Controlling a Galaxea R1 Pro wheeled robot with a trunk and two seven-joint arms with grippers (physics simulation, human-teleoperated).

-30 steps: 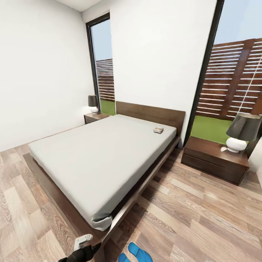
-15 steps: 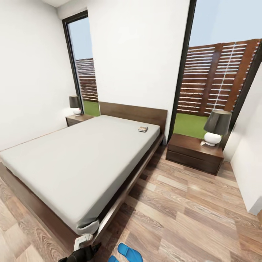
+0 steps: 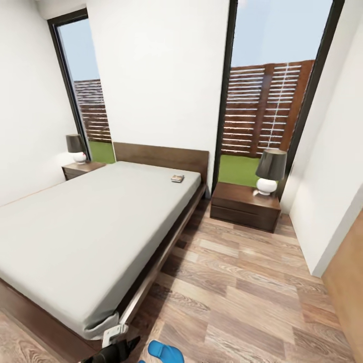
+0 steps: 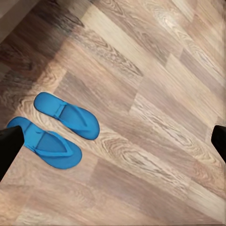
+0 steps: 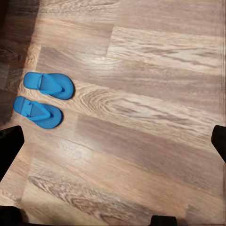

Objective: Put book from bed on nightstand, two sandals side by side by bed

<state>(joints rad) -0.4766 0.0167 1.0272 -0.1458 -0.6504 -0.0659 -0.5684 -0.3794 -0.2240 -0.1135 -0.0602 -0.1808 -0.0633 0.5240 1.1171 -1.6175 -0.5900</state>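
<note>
A dark lamp (image 3: 270, 171) with a white base stands at one back corner. Another lamp (image 3: 76, 147) stands far across.

Floor (image 3: 242, 282) open between bed (image 3: 91, 237) and right wall (image 3: 327, 191). Lamp (image 3: 269, 171) occupies nightstand (image 3: 244, 206) right half; left half bare. Sandals (image 4: 59, 129) side by side on floor, open planks around.

This is a bedroom in a home: a low bed (image 3: 96, 227) with a dark wooden headboard (image 3: 161, 155) and bare grey mattress, a nightstand (image 3: 244, 206) with a lamp (image 3: 269, 171) at each side, white walls, wood-plank floor (image 3: 242, 292), and tall windows (image 3: 267, 116) onto fence and grass.
</note>
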